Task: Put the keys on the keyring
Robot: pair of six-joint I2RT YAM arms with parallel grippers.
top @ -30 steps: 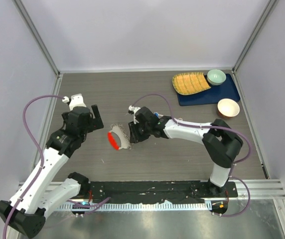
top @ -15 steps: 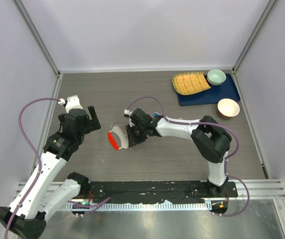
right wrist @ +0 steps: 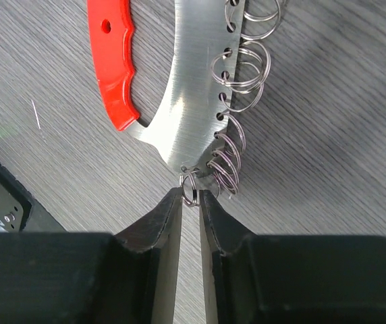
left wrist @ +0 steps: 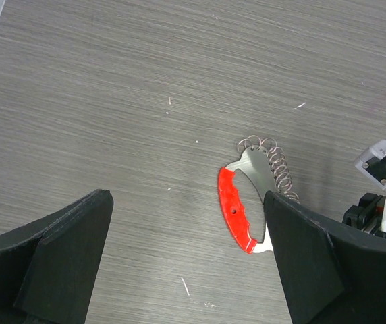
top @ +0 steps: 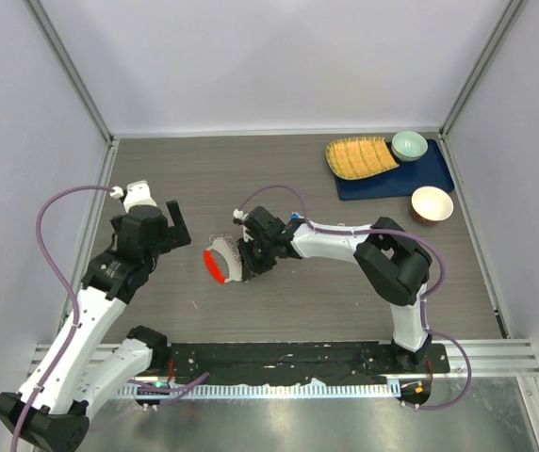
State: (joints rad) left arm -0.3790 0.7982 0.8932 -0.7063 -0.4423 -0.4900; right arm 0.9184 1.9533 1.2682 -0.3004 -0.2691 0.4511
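Because the right arm's fingers (right wrist: 169,216) are closing only their very tips around 1 small wire end ring (right wrist: 191,188), the grip looks likely to be thin, and that is the main hazard. They stand at a narrow slit, about to pinch that ring where it hangs from the last hole of the keyring (right wrist: 183,101). The keyring is a silvery crescent-shaped metal plate with a red plastic grip along its inner curve and a row of wire rings threaded along its outer edge. It lies flat on the grey wood-grain surface (top: 251,179), near the middle, between the 2 arms. The left arm's fingers (left wrist: 65,256) hang wide apart above it, holding nothing.

Several things could go wrong, in my judgement. A lift or pull may let the round wire roll out of the tips. If the pinch does hold, the whole plate could drag or swing, since nothing pins it down. The neighbouring rings sit crowded against the end ring, so they may snag or be caught too. A blue-headed key can be made out partly behind the right arm, but threading cannot begin until it is picked up.
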